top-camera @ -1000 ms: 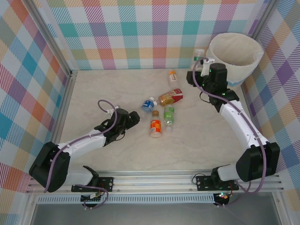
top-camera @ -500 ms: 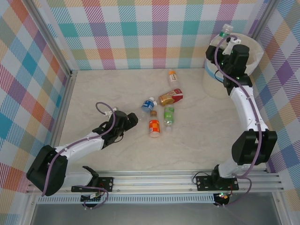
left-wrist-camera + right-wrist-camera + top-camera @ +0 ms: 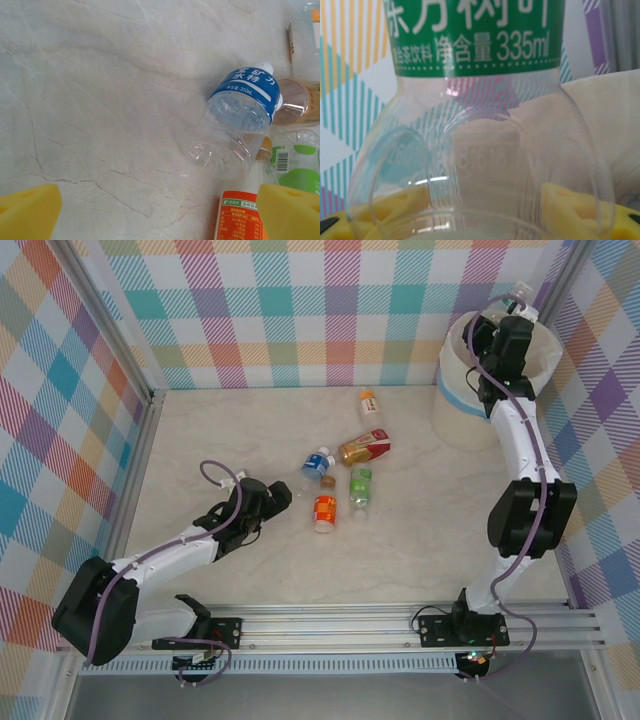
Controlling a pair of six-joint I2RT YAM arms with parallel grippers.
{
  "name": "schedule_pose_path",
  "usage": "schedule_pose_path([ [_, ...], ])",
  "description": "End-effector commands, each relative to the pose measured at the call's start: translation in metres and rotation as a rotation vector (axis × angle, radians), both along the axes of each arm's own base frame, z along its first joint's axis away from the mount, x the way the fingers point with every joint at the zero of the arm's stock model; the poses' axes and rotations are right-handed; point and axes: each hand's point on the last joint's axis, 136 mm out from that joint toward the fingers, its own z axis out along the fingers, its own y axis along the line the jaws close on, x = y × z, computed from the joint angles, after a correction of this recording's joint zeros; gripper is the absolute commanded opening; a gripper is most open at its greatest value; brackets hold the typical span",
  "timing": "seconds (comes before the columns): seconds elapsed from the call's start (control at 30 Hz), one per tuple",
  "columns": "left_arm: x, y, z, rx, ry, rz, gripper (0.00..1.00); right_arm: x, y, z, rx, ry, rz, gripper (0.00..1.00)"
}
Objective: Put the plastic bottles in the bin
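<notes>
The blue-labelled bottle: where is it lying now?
The blue-labelled bottle lies centrally in the top view, just beyond the left gripper, beside the amber bottle.

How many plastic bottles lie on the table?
5: orange-cap bottle farthest back; brown bottle nearer; blue-label bottle left of it; green-label bottle and orange-label bottle nearest. Others may be hidden.

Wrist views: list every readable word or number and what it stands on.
"净含量 335ml": green-label bottle, right wrist view.
"宝矿力水特", "350mL": blue-label bottle, left wrist view.
Orange-label bottle and the lime-label bottle barcode: print too small to read.
</notes>
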Motion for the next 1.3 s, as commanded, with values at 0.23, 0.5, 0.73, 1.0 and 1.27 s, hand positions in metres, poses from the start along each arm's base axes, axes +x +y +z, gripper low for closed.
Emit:
schedule_pose_path([
  [0.23, 0.001, 0.009, 0.001, 0.001, -0.014, 0.033, 1.00, 0.008, 0.007, 0.002, -0.003, 0.167, 0.058, 0.91],
  [0.5, 0.005, 0.007, -0.001, -0.005, -0.014, 0.029, 1.00, -0.018, 0.049, 0.031, -0.096, 0.113, 0.207, 0.97],
  [0.73, 0.007, 0.001, -0.005, -0.011, 0.005, 0.015, 1.00, -0.037, 0.136, 0.013, -0.310, 0.131, 0.480, 0.98],
  [1.0, 0.012, -0.006, 0.001, -0.026, -0.011, -0.011, 1.00, -0.033, 0.205, -0.063, -0.368, 0.272, 0.699, 1.00],
  [1.27, 0.013, -0.032, 0.036, -0.106, -0.171, -0.179, 1.00, -0.012, 0.238, -0.159, -0.375, 0.504, 0.784, 1.00],
])
